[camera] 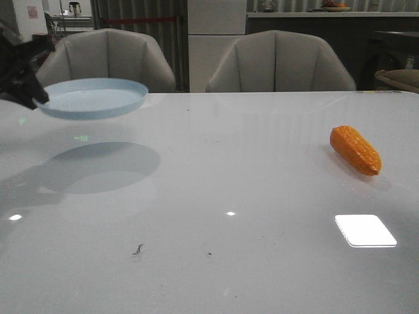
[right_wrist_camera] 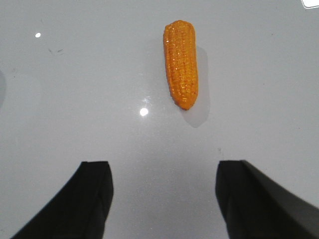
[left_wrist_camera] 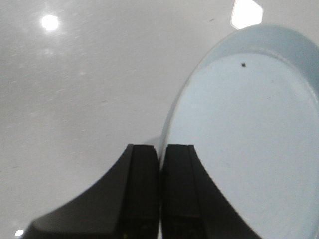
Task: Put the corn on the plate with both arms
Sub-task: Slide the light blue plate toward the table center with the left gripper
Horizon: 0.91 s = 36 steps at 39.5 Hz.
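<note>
Pale blue, the plate (camera: 91,98) hung clear of the tabletop (camera: 216,196), its rim pinched in our closed left hand (left_wrist_camera: 160,191). The corn (camera: 355,150) lay well apart on the tabletop; our right hand (right_wrist_camera: 164,199) hovered spread above it. We judged a crosswise, mid-cob grip best.
</note>
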{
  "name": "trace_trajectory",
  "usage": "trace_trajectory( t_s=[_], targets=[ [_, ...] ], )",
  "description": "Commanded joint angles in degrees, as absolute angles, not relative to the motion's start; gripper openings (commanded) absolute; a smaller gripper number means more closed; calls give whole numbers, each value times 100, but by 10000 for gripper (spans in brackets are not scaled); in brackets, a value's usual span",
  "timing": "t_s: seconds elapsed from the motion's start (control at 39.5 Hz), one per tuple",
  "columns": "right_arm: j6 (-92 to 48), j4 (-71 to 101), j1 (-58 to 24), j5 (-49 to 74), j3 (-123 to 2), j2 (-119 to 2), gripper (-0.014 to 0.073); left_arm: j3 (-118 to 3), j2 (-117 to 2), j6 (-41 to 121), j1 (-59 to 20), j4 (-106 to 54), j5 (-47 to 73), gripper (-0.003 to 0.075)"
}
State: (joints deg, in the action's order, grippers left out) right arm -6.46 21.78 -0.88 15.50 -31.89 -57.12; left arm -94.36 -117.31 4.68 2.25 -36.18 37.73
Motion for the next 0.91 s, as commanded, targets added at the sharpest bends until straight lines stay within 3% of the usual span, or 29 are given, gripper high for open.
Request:
trace_trajectory(
  t_s=[0.0,0.48,0.71,0.89],
  targets=[
    [-656,2235,-94,1244,-3391,-5667,549,-9908,-11383,405,48,-4317,3885,94],
    [-656,2235,-94,1244,-3391,-5667,549,-10039,-11702,405,-1389,-4275,3845,94],
    [-656,2235,-94,1249,-3391,-5666,549,-10039,-12226,405,-1622,-4109,4615,98],
    [-656,2235,-94,1261,-3391,-5666,549,-10039,-12407,415,-1714,-3649,4871,179]
  ],
)
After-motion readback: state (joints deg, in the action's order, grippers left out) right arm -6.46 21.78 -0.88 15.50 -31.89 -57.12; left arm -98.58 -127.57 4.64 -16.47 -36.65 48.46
